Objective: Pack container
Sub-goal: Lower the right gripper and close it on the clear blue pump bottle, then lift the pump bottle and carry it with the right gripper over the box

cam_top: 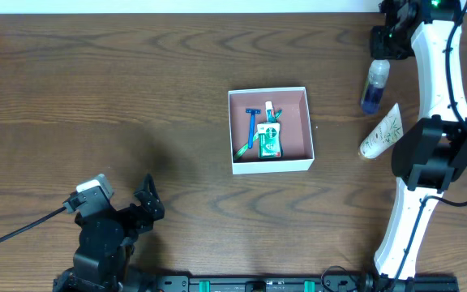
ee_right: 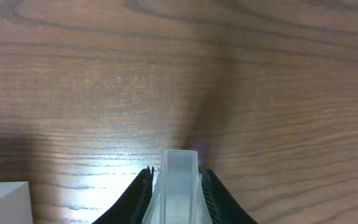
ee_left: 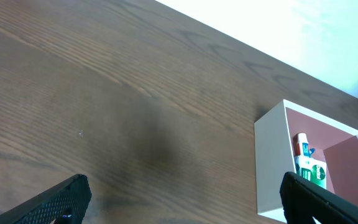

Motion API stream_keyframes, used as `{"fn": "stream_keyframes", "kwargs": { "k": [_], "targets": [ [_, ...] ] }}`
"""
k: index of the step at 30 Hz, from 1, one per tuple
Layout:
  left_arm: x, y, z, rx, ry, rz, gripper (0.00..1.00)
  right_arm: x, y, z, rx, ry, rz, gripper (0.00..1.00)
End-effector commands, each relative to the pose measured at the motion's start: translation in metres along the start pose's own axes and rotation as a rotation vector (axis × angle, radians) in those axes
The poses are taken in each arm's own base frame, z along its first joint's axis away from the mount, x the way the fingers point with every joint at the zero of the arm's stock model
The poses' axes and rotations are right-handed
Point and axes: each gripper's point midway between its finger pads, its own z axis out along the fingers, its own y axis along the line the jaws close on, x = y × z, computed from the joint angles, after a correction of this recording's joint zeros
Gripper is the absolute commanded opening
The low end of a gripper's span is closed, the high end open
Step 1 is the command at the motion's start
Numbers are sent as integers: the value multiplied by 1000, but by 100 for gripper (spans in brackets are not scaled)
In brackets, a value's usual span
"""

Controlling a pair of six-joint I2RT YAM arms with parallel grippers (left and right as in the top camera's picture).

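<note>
Right claw (ee_right: 178,179) clamping bottle (cam_top: 374,85), container (cam_top: 271,167) holding razor (cam_top: 252,128), green tube (cam_top: 270,139)

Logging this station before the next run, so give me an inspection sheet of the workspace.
Surface: dark wood-grain table.
Job's things: white container mid-table, holding a blue razor and green packet; clear bottle and white tube outside it, at the right.
Clutter: nothing seen.
Grippers: left gripper open, holding nothing; right gripper shut on the clear bottle.
Cables: black cable by the left arm.
Surroundings: black rail along the near edge.
</note>
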Motion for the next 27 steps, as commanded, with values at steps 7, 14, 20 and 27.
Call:
{"fn": "stream_keyframes", "kwargs": {
  "k": [7,14,20,27],
  "targets": [
    [-2,2,-1,-6,-13,-13,98,-21,6,-158,-13,-276,35,13],
    [-2,2,-1,-6,-13,-13,98,10,50,-226,-202,-301,16,14],
    [-2,2,-1,-6,-13,-13,98,36,90,-250,-267,-268,-22,13],
    [-2,2,-1,-6,-13,-13,98,41,146,-249,-324,-251,-88,15]
  ]
}}
